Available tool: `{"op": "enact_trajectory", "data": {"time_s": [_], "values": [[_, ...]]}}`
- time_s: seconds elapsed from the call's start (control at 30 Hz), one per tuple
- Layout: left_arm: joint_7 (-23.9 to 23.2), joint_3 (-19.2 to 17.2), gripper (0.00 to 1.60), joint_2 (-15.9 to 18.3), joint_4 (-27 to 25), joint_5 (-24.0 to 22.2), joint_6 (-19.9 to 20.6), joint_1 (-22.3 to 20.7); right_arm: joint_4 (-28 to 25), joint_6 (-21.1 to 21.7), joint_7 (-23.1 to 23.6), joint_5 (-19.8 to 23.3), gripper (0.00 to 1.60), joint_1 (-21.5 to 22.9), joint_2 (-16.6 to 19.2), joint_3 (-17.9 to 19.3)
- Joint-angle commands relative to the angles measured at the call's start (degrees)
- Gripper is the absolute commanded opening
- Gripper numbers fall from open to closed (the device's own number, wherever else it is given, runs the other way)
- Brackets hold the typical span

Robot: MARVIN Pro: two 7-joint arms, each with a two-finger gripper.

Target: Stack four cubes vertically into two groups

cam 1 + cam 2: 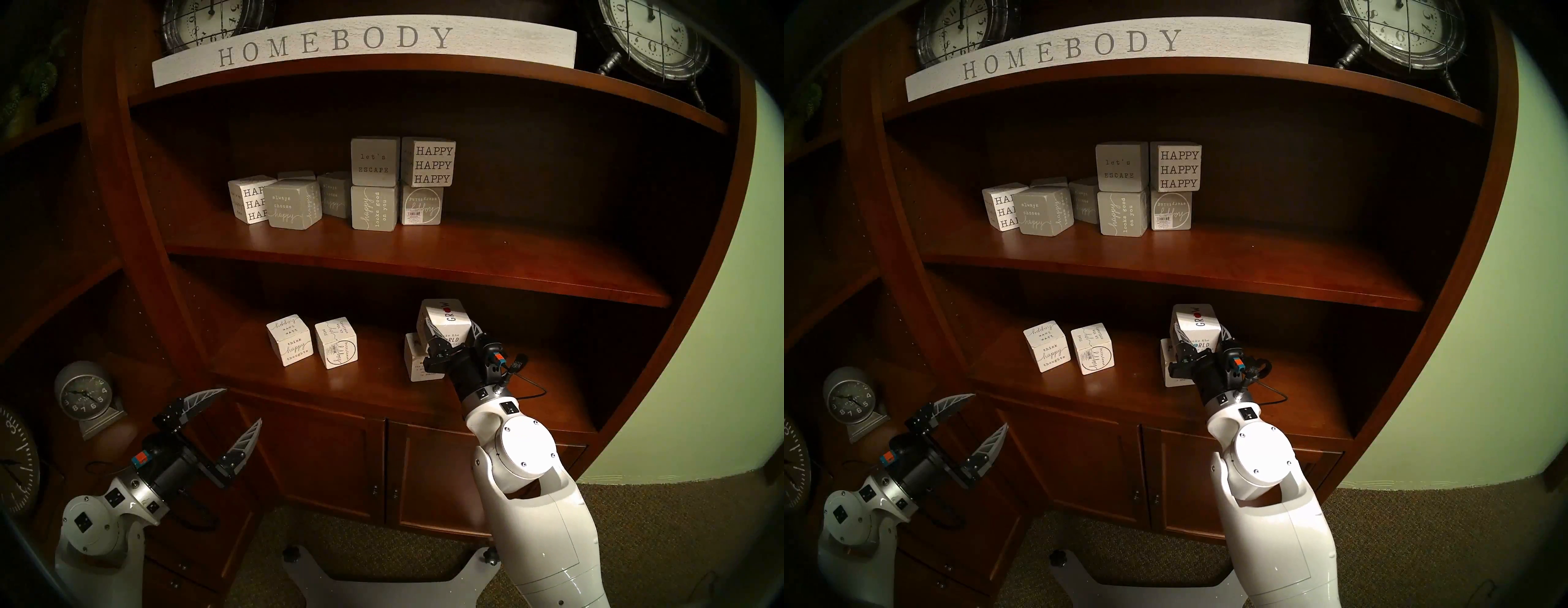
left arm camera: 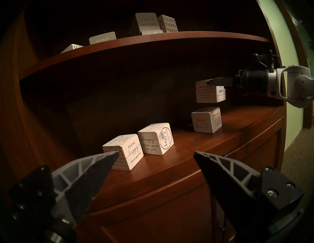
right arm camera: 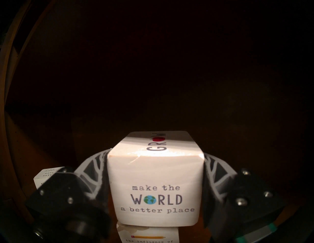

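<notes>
My right gripper (image 1: 447, 329) is shut on a white cube printed "GROW" (image 3: 156, 178), with a finger on each side. The cube hangs in the air just above a second white cube (image 2: 205, 121) that rests on the lower shelf (image 1: 369, 390); the left wrist view shows a small gap between them. Two white "happy" cubes (image 1: 290, 346) (image 1: 337, 344) stand side by side further left on that shelf, apart from each other. My left gripper (image 1: 242, 405) is open and empty, low in front of the shelf's left end.
The middle shelf board (image 1: 424, 263) runs well above the held cube. On it stand grey and white lettered blocks (image 1: 375, 184), some stacked. A "HOMEBODY" sign (image 1: 339, 44) and clocks sit on top. A small clock (image 1: 82, 392) stands at the left, and cabinet doors (image 1: 339, 458) lie below.
</notes>
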Motion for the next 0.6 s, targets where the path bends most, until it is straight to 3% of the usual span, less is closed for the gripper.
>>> {"op": "enact_trajectory", "data": {"time_s": [0.0, 0.57], "values": [[-0.1, 0.0, 1.60, 0.0, -0.9, -0.1, -0.1, 0.0, -0.4, 0.6, 1.0, 1.1, 0.00, 3.9, -0.5, 0.2], [-0.1, 0.0, 1.60, 0.0, -0.9, -0.1, -0.1, 0.0, 2.3, 1.6, 1.1, 0.7, 0.05, 5.4, -1.1, -0.6]]}}
